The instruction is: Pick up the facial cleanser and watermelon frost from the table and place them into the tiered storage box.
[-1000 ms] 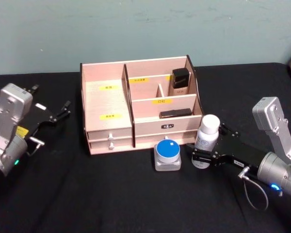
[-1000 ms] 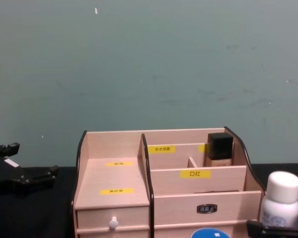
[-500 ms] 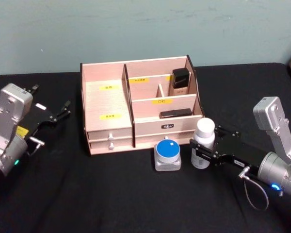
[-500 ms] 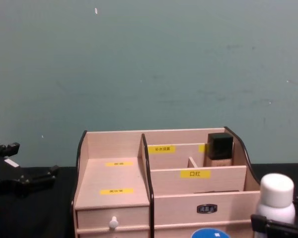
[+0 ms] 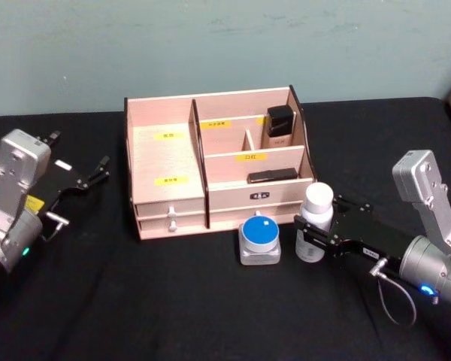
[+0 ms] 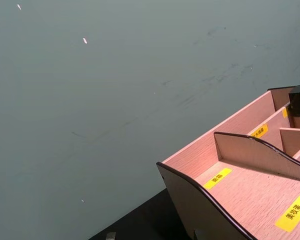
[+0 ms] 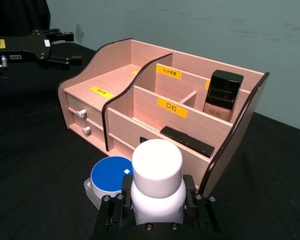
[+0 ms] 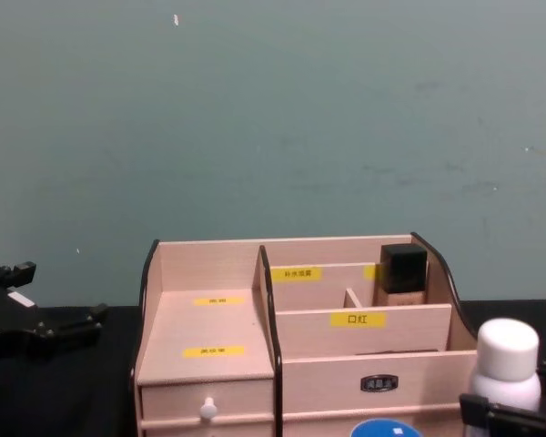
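**Bottle gripped, lift into the box comes next**

Head view: our right end effector (image 5: pixel 313 242) is clamped around the white bottle (image 5: pixel 316 204). The bottle stands upright, low at the counter (image 5: pixel 173 308), just right of the blue-lidded jar (image 5: pixel 259 237) and in front of the wooden box (image 5: pixel 169 154). The left end effector (image 5: pixel 90 177) sits parked far left. We judge the next move is a lift clear over the front wall.

Right wrist view: a yellow label (image 7: pixel 172 107) reads "口红".

Chest view: the same label is readable, but the others are too small to read.

Tall white cylindrical bottle (image 5: pixel 316 218), rounded cap: upright, clamped in right tool (image 5: pixel 310 242). Squat clear blue-lidded jar (image 5: pixel 260 239): upright on surface (image 5: pixel 173 301), just left of tool. Pale wooden stepped organiser (image 5: pixel 165 154): just behind tool.
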You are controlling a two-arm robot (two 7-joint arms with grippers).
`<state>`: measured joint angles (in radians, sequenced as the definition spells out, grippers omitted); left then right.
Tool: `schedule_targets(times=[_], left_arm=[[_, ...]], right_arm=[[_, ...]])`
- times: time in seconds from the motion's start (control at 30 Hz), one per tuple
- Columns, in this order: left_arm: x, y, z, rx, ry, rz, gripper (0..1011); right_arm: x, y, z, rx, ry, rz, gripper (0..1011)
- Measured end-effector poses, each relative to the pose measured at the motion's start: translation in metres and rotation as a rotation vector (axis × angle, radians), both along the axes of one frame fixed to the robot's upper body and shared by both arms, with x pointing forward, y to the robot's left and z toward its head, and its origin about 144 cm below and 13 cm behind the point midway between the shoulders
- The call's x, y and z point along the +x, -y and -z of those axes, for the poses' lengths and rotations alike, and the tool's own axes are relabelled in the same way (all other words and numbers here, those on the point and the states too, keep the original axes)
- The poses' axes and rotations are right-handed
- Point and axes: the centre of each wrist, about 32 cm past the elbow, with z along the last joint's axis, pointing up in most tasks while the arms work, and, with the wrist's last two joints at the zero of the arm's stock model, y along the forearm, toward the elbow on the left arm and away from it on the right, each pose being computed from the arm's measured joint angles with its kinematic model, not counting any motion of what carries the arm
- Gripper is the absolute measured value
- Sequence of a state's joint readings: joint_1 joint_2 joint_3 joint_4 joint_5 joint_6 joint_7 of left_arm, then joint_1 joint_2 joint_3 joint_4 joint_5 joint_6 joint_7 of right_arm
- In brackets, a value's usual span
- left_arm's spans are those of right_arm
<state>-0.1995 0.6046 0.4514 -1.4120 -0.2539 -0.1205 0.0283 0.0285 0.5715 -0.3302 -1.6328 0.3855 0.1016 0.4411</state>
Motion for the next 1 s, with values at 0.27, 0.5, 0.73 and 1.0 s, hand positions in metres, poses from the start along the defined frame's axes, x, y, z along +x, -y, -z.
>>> schedule_targets(times=[0.27,0.5,0.73,1.0], left_arm=[[0.000,0.000,0.000,0.000,0.000,0.000,1010],[0.000,0.000,0.000,0.000,0.000,0.000,1010],[0.000,0.000,0.000,0.000,0.000,0.000,1010],[0.000,0.000,0.000,0.000,0.000,0.000,1010]], right_arm=[[0.000,0.001,0.000,0.007,0.002,0.004,611],[-0.002,0.005,-0.003,0.016,0.014,0.010,611],[-0.006,0.008,-0.015,0.016,0.032,-0.006,611],[-0.012,0.006,-0.040,0.042,0.070,-0.032,612]])
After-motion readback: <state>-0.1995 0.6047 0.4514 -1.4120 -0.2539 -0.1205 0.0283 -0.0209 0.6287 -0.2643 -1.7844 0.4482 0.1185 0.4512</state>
